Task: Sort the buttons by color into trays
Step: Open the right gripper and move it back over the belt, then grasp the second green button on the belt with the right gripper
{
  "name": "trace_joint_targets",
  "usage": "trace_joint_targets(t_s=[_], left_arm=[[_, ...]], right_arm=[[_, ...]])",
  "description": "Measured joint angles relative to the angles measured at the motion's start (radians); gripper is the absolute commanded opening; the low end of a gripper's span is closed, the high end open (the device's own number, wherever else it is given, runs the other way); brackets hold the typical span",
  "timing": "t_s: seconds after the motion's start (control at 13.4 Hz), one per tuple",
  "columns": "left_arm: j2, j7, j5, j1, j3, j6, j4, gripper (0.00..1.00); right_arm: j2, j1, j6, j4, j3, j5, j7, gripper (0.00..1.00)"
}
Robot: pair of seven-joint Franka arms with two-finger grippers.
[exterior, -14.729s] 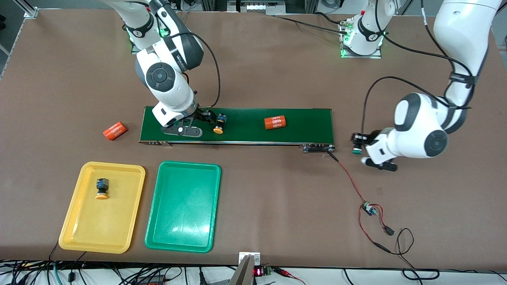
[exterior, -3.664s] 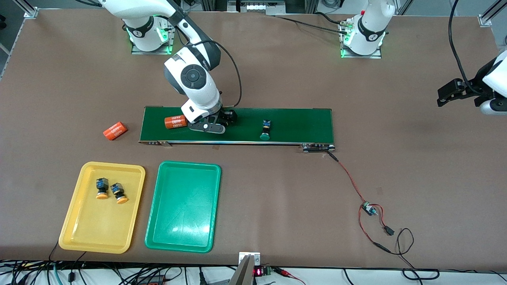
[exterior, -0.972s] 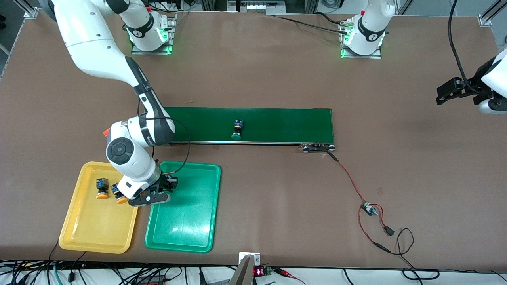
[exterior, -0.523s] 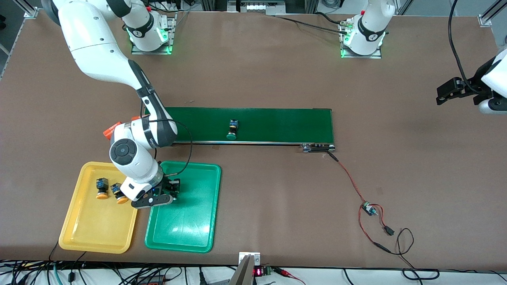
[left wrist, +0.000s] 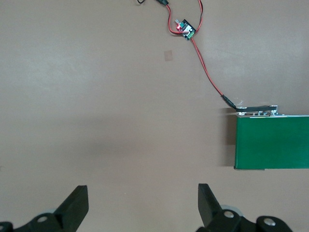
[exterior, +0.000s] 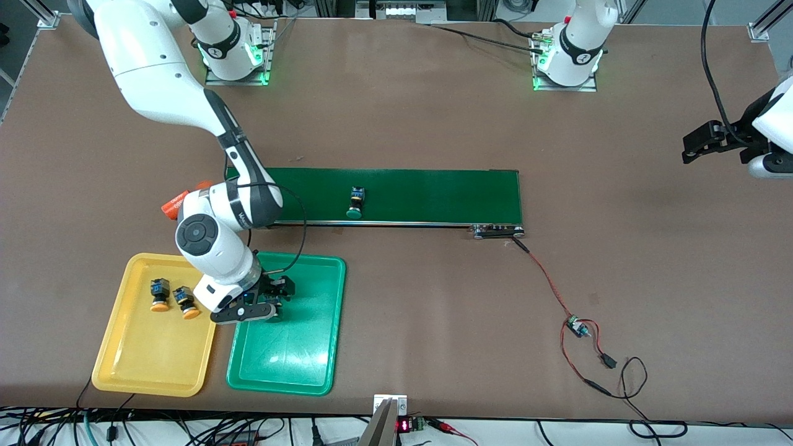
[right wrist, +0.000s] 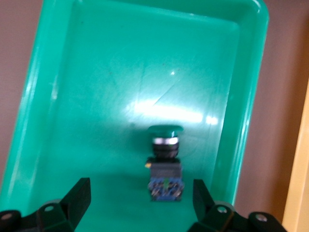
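Moved: right pincer (right wrist: 140, 205) now wide open, green button (right wrist: 165, 164) dropped in green tray (exterior: 325, 322) | left pincer (left wrist: 142, 205) open, waits | next button (exterior: 355, 203): small, hard, light; pinch its boxy body

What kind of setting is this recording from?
Most likely a robotics lab bench set up as a mock sorting line: two arms bolted to a brown table, a short green conveyor belt wired to a small control board, and aluminium framing with cables along the table's edges.
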Motion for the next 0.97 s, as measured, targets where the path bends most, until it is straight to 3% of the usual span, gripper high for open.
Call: trace_joint_targets(t_s=[0.37,0.75,0.97], left_arm=[[0.000,0.000,0.000,0.000,0.000,-0.001,0.000,1.00],[0.000,0.000,0.000,0.000,0.000,-0.001,0.000,1.00],[0.000,0.000,0.000,0.000,0.000,-0.001,0.000,1.00]], right_arm=[[-0.194,0.034,-0.192,-0.116,0.004,0.011,0.120,1.00],[-0.390,0.040,-0.198,-0.353,0.049,0.014,0.161,1.00],[-0.492,0.014,-0.196,-0.480,0.118,0.015,0.236,1.00]])
